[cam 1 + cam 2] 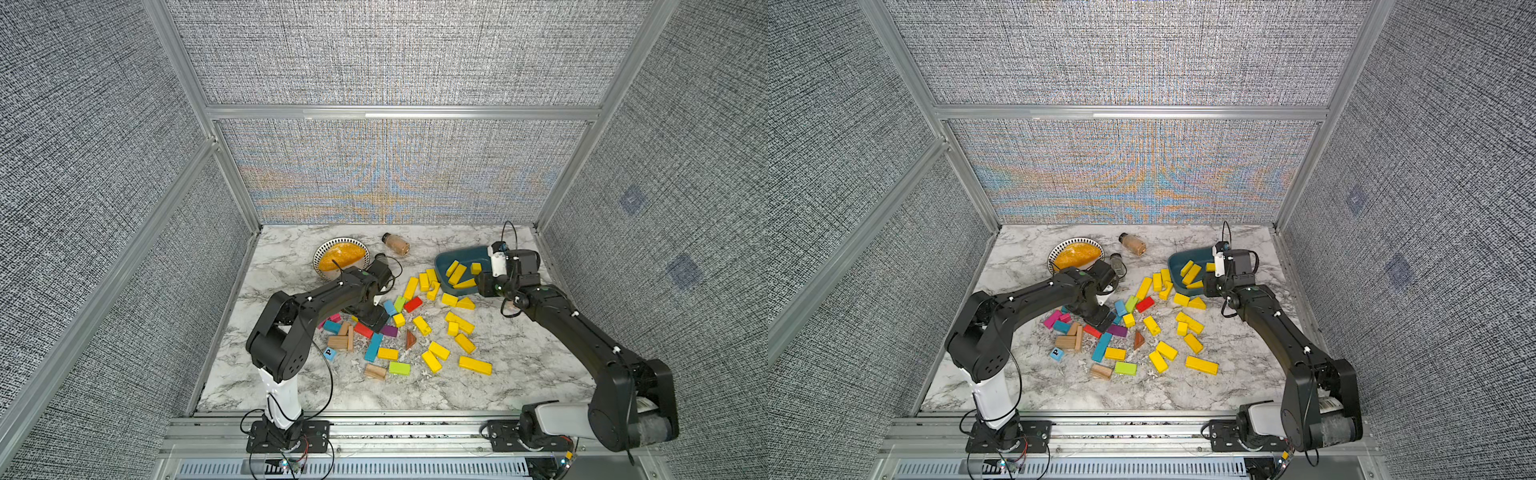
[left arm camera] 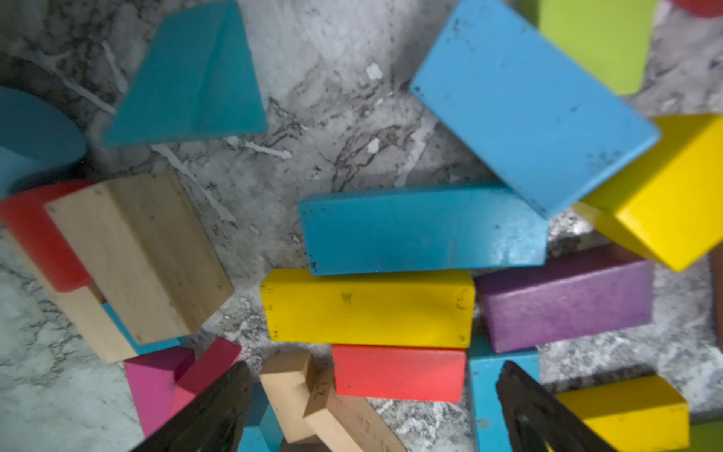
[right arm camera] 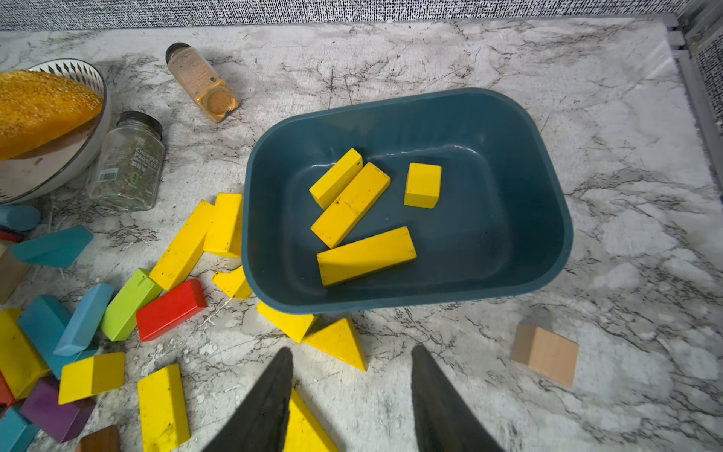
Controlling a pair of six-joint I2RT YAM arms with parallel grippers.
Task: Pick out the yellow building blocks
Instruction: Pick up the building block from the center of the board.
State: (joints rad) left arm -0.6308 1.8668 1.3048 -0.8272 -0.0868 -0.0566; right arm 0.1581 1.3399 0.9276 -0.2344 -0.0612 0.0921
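I count four yellow building blocks (image 3: 364,254) in the blue tub (image 3: 547,219) near the bench's far right corner; most lie mid-bench. Left gripper (image 2: 373,407) spread wide over mixed blocks, right gripper (image 3: 352,395) half-spread, both empty.

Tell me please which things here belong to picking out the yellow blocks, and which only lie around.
Belong to the job:
- yellow building blocks, four already in the bin
- dark blue bin

Only lying around:
- red block
- lime-green block
- purple block
- plain wooden block
- two spice jars
- bowl holding something orange
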